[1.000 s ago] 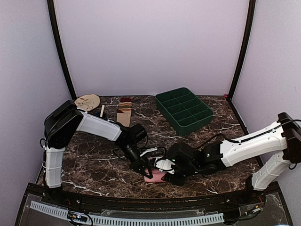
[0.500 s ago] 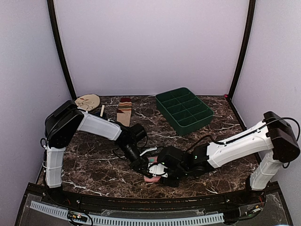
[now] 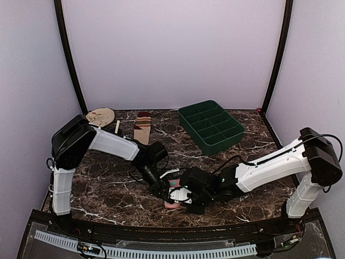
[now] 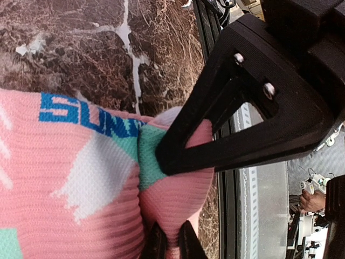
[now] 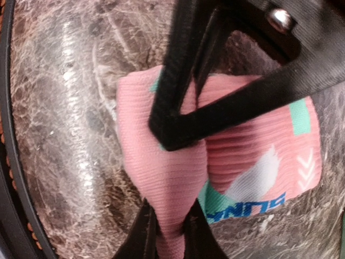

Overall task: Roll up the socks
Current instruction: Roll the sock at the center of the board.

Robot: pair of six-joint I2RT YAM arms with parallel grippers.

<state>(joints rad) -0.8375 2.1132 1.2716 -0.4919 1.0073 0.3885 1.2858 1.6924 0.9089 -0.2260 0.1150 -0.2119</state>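
Pink sock [image 3: 173,205] at the near table edge, bunched but seemingly not yet rolled tight. Pinched by left gripper [image 4: 167,202], closed on one fold, and by right gripper [image 5: 167,178], closed on another. Farther back, tan striped sock [image 3: 143,127] flat, untouched, not yet rolled.

- Our left gripper [image 3: 163,190] and right gripper [image 3: 182,195] meet over the pink sock [image 3: 173,204], near centre.
- We see the tan sock [image 3: 143,128] lying far left, beside the plate [image 3: 100,115].

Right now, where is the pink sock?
In the top view the pink sock lies near the front edge of the table, centre, pinched by both arms' jaws; the tan sock sits far back left.
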